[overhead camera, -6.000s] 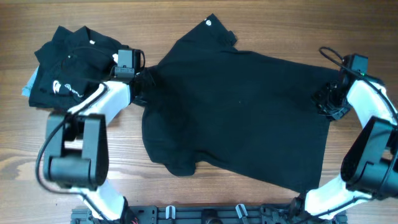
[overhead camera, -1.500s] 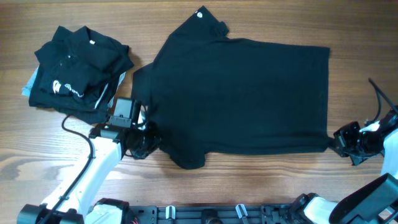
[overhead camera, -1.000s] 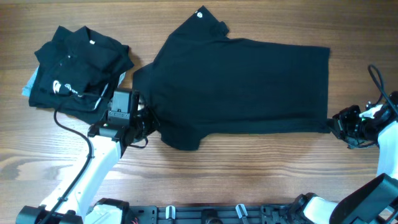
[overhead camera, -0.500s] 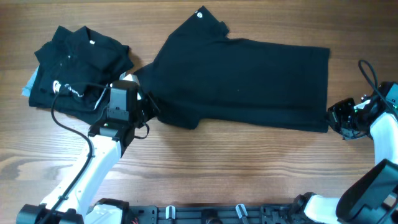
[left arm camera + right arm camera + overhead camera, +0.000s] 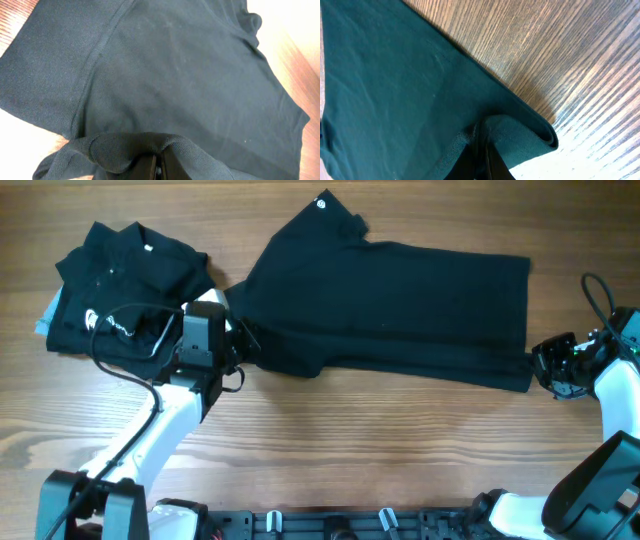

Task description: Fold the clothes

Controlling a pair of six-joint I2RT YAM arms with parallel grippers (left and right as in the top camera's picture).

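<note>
The open shirt [image 5: 400, 300] lies in the middle of the table [image 5: 350, 460], turned sideways. A sleeve with a white mark points to 11 o'clock and the hem is toward 3 o'clock. The pile of folded shirts [image 5: 120, 300] sits at 10 o'clock, right beside the left gripper.

The 2 grippers hold the same long side of the shirt, the side toward 6 o'clock. The left gripper [image 5: 240, 348] is at 8 o'clock of the shirt, near the other sleeve. In the left wrist view its jaws are pressed together on a small doubled fold of black fabric [image 5: 125, 145]. The right gripper [image 5: 543, 370] is at 4 o'clock, at the hem corner. In the right wrist view its jaws are also closed tight, and the corner of the cloth [image 5: 520, 135] curls over between them.

I think 1 arm takes each end so that the edge between them stays straight and tight. The soft fabric would sag or wrinkle if only 1 end were pulled. From this position the side seems ready to go toward 12 o'clock, to lay it over the middle of the shirt as a lengthwise fold. Both ends should travel equally, otherwise the fold line will be slanted.
</note>
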